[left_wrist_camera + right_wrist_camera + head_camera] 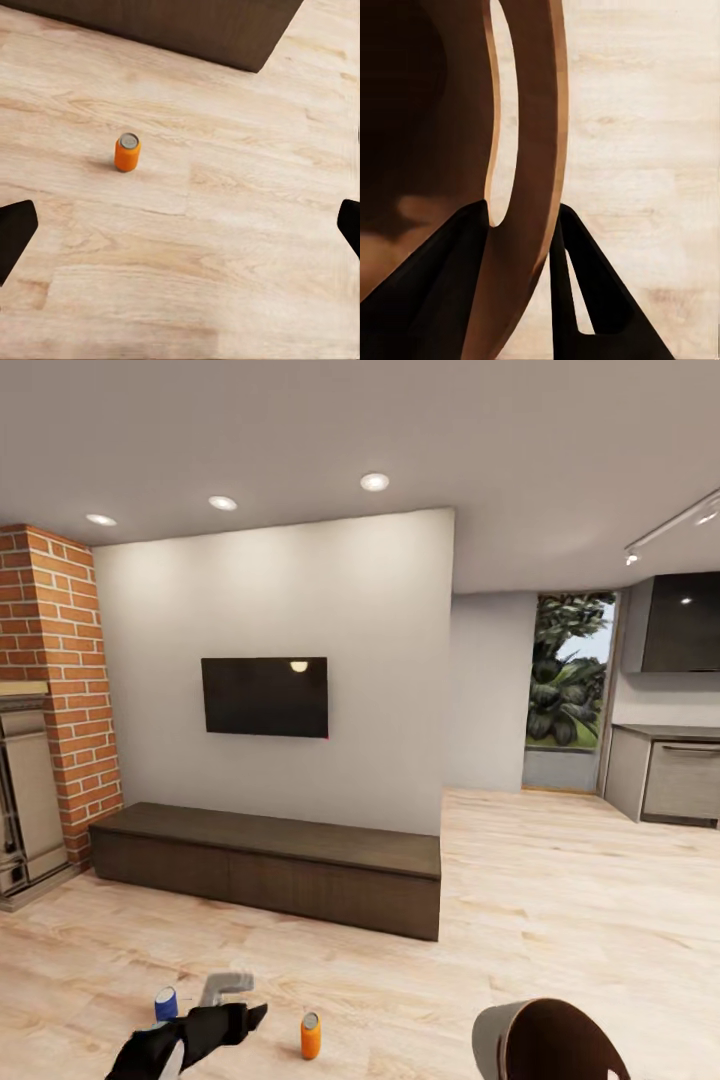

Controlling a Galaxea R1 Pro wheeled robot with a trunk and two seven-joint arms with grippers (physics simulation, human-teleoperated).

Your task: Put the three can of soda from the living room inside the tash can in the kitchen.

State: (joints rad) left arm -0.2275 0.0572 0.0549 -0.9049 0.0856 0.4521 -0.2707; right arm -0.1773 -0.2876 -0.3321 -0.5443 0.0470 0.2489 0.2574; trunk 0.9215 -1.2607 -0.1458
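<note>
Nearest in the head view, at the lower edge, the left tool [235, 1020] reaches forward low over the wooden floor [560, 900], and the tash can [545, 1040] shows at the lower right, its pale outer wall and brown inside turned toward the camera. The right wrist view adds what the head view hides: the right tool [521, 217] is clamped on the can's wall, one dark finger inside the coppery bowl and the other outside against the rim [529, 112], with floor beyond. Just past the left tool, the blue can [166, 1003] stands upright on the floor beside the arm, and an orange can [311, 1035] stands upright a little to the other side of the tool. The left wrist view shows that tool spread wide with nothing between its fingertips [15, 232], and the orange can [127, 151] stands alone on the boards ahead of them, well apart from both tips. Farther off, the long low dark-brown bench [270, 860] runs along a white wall; its corner also appears in the left wrist view. Above it hangs the TV [265, 696], with the red brick column [60, 680] beside it. Farthest away, grey kitchen cabinets [670, 770] and a window with greenery [568, 675] show.
</note>
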